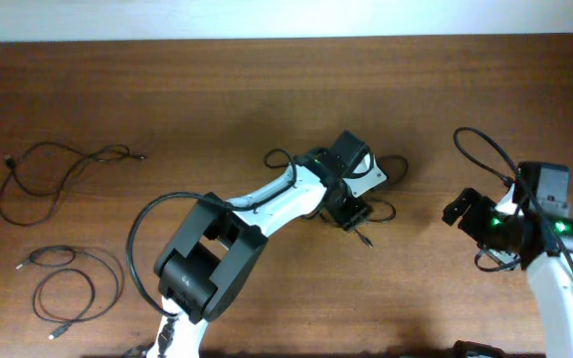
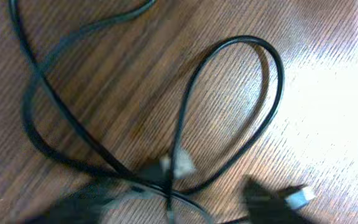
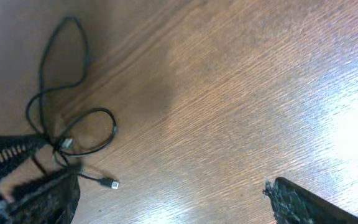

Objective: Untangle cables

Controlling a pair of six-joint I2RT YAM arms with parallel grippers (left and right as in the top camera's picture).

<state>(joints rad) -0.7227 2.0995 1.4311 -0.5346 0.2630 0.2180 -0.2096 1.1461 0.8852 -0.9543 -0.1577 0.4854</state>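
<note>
The left pincer [image 1: 354, 212] sits low over the middle of the table [image 1: 217, 89], right on top of the knotted bundle [image 1: 384, 210]. Its own camera is blurred along the bottom edge, but the fingers are apart, not closed on a cord. In that view, 1 thin black loop [image 2: 272, 93] lies flat on the wood. It narrows to a crossing point [image 2: 176, 167] where several strands meet. A plug [image 2: 300, 196] with a pale metal tip lies just beside the loop, at the lower right. From above, short loops of the bundle stick out on both sides of the pincer.

The right pincer [image 3: 171, 186] is spread wide with nothing between its fingers. It hovers over bare wood, well apart from the bundle, off to that arm's side of the table. Its camera sees the tangle [image 3: 107, 127] from a distance, with 1 long loop reaching away from it.

Far off near the left edge of the table lie 2 separate cords, not touching each other. 1 is a loose sprawl [image 1: 97, 154] farther back. The other is a round coil [image 1: 53, 257] nearer the front.
</note>
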